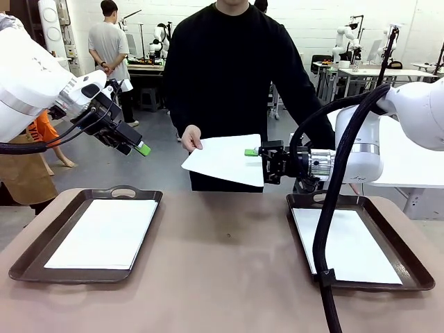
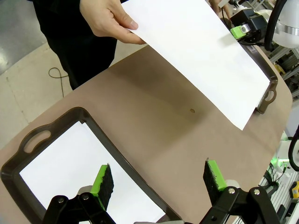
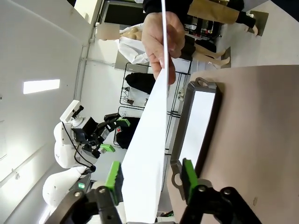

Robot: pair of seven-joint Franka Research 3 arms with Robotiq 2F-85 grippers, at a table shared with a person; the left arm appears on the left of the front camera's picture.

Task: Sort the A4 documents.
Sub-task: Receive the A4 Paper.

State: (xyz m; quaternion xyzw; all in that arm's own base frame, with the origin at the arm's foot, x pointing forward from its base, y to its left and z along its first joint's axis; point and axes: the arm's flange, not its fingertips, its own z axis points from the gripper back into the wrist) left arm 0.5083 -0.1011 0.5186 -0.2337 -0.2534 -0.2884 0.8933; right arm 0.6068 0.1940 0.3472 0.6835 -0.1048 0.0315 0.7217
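Observation:
A person's hand [image 1: 191, 139] holds one white A4 document [image 1: 225, 159] in the air over the table's far edge. My right gripper [image 1: 253, 152] reaches its right-hand edge. In the right wrist view the sheet [image 3: 145, 158] runs edge-on between my right gripper's [image 3: 150, 179] green pads, with a gap still showing on one side. My left gripper [image 1: 139, 148] hangs open above the left tray, holding nothing. From the left wrist view, the left gripper [image 2: 159, 177] looks toward the held sheet [image 2: 201, 51] and the hand [image 2: 110, 21].
A dark brown handled tray [image 1: 28, 260] at the left holds white sheets [image 1: 104, 232]. A second tray [image 1: 409, 263] at the right holds a sheet [image 1: 343, 243], with my right arm's black cable crossing it. The brown table [image 1: 222, 277] lies between them.

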